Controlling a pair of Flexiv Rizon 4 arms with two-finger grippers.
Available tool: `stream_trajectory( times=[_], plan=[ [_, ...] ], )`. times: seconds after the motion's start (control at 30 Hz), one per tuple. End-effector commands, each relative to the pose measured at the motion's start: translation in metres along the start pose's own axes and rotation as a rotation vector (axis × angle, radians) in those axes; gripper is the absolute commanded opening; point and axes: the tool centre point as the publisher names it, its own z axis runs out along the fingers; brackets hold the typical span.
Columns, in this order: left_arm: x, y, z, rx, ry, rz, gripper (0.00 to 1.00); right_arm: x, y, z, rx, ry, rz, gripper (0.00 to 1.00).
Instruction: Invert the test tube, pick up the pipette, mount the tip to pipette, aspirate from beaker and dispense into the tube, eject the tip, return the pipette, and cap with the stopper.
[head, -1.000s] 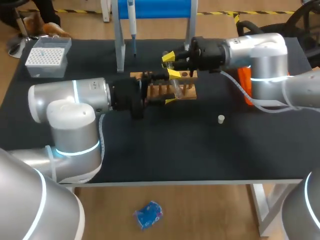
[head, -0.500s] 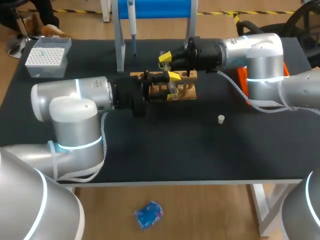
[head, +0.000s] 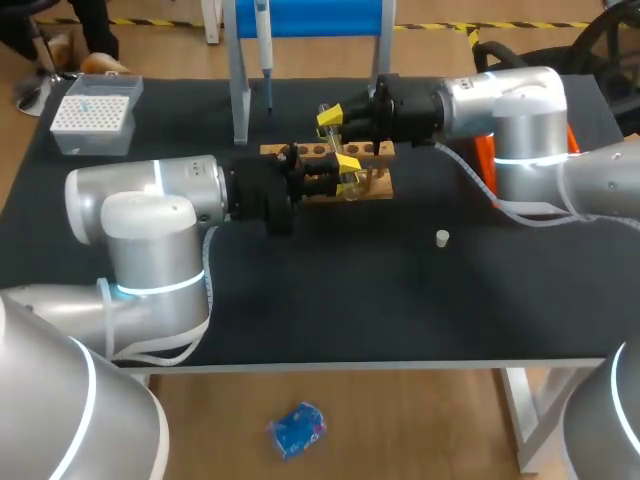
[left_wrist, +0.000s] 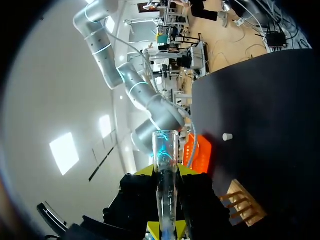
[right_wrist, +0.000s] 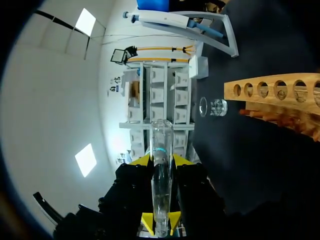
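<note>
A clear glass test tube (head: 340, 165) hangs over the wooden rack (head: 372, 186), between my two grippers. My left gripper (head: 342, 180) comes in from the left and has its fingers against the tube's lower part. My right gripper (head: 334, 125) comes in from the right and grips the tube higher up. In the left wrist view the test tube (left_wrist: 165, 165) stands pinched between the yellow tips of the left gripper (left_wrist: 165, 172). The right wrist view shows the same for the test tube (right_wrist: 160, 150) and the right gripper (right_wrist: 160, 161). The pipette (head: 264, 40) hangs on its blue stand.
The white tip box (head: 95, 115) sits at the back left. A small white stopper (head: 441, 238) lies right of centre. An orange holder (head: 487, 175) is behind my right arm. A glass beaker (right_wrist: 215, 106) stands near the rack (right_wrist: 270, 90) and the stand's leg (head: 240, 95).
My left gripper's fingers have closed from wide open onto the tube. Right gripper and tube shifted slightly left at first, then stayed still.
</note>
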Motion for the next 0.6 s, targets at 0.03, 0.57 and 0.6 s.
stream_trajectory(
  times=[0.03, 0.57, 0.6],
  plan=[
    [0.001, 0.001, 0.002, -0.004, 0.001, 0.005, 0.00, 0.001, -0.001, -0.002, 0.010, -0.004, 0.005, 0.00],
    [-0.042, 0.014, -0.023, -0.050, -0.001, -0.266, 0.00, 0.020, 0.004, -0.054, -0.103, -0.076, -0.256, 1.00],
    [-0.045, 0.015, -0.025, -0.044, -0.006, -0.324, 0.00, 0.024, 0.005, -0.059, -0.097, -0.097, -0.315, 1.00]
  ],
)
